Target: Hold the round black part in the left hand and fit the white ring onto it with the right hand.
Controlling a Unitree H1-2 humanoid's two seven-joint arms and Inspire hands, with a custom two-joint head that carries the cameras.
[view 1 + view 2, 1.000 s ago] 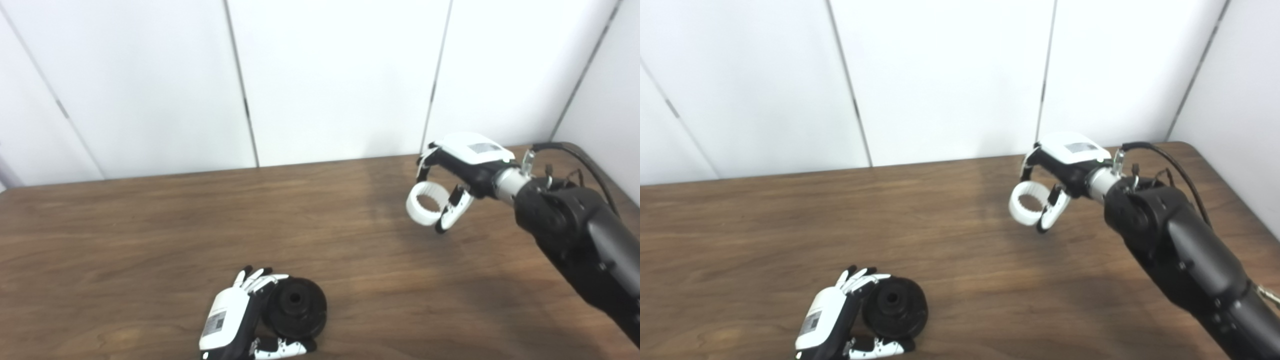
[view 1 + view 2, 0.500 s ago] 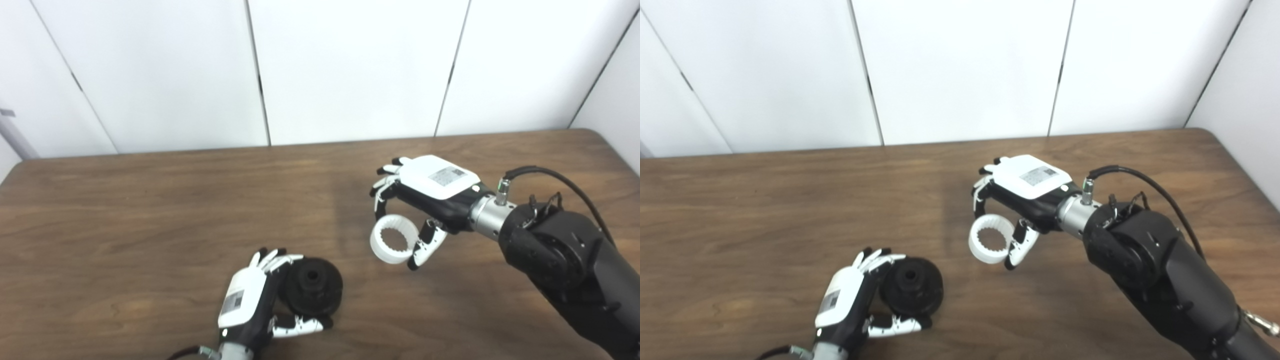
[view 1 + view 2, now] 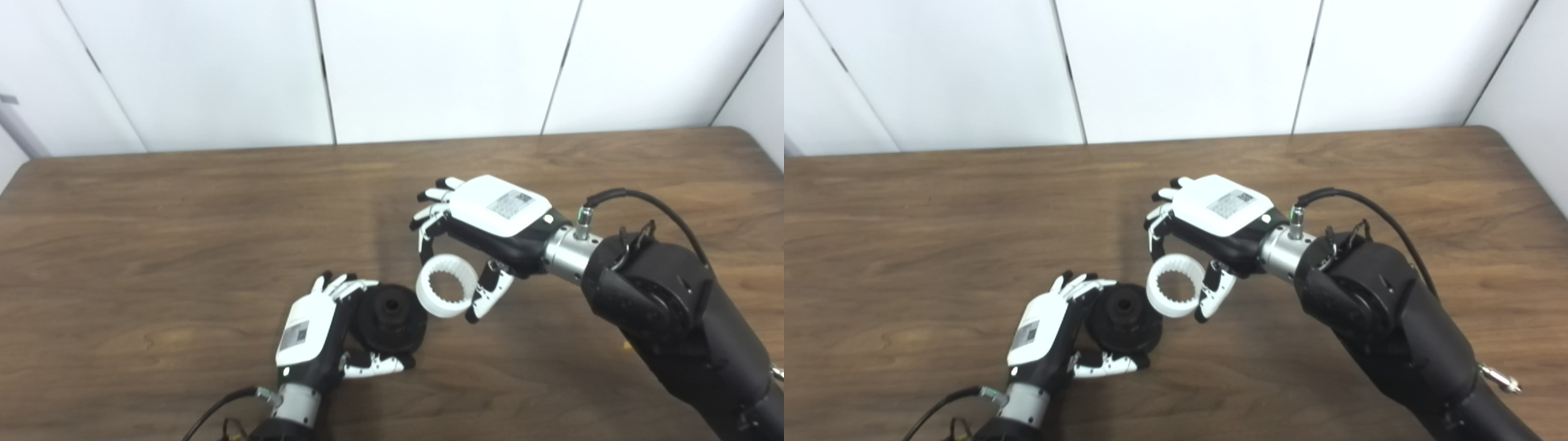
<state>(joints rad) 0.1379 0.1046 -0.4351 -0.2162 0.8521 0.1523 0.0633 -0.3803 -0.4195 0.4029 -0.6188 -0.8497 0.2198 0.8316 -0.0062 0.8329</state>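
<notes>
Closing in fast with white ring (image 3: 446, 286) pinched in right hand (image 3: 490, 226), now just beside round black part (image 3: 392, 315) cupped in left hand (image 3: 312, 337) — tilted entry could jam — or knock it loose.

left hand (image 3: 309, 331) grips black part (image 3: 392, 317) | right hand (image 3: 484, 226) holds white ring (image 3: 446, 295) beside it

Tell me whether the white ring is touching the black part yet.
Most likely not yet. In both eye views the white ring, held by the right hand, meets the black part edge to edge, but it is still held higher.
</notes>
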